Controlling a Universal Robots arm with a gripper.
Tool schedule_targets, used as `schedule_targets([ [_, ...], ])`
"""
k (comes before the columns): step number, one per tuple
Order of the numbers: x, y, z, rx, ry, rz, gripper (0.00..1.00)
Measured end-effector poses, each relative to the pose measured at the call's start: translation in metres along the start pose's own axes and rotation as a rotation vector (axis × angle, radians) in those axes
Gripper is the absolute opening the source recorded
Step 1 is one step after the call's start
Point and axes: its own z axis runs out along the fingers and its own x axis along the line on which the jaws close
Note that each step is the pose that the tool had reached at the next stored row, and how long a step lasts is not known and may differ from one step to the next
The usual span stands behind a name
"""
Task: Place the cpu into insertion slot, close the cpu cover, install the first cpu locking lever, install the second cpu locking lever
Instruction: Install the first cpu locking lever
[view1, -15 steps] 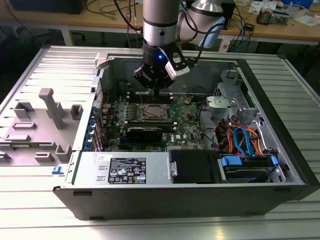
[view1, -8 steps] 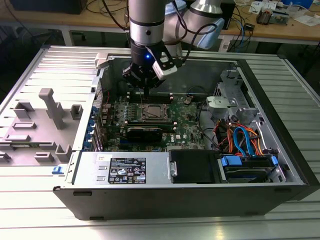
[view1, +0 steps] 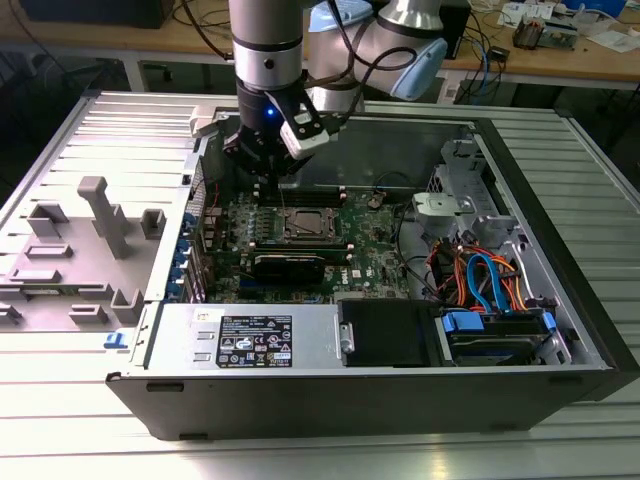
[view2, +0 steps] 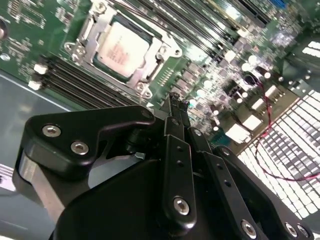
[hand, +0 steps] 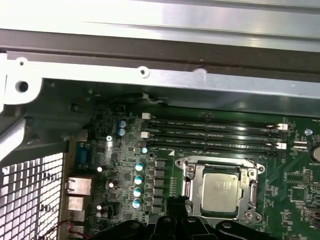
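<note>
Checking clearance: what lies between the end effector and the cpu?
In the second wrist view, the rim of the cpu cover and a strip of green board lie between the end effector and the cpu.

The silver-grey cpu (hand: 220, 193) lies flat — the cpu cover (hand: 191, 182) lowered around it.

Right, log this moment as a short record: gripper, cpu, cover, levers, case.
gripper: shut, nothing in it, above the motherboard, near the cpu
cpu: lying flat, metal top showing
cpu cover: down, framing the cpu
locking levers: cannot tell whether latched
case: open, motherboard exposed
</note>
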Motion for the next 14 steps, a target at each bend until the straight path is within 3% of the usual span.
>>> schedule_targets([
  [4, 0.0019, 0.0082, 0.0004, 0.0001, 0.0001, 0.0, 0.11],
  [5, 0.0008, 0.0227, 0.0041, 0.0, 0.0, 0.0, 0.11],
  [6, 0.0003, 0.0276, 0.0075, 0.0, 0.0, 0.0, 0.11],
  [14, -0.0071, 0.0275, 0.0095, 0.0003, 0.0001, 0.0, 0.11],
])
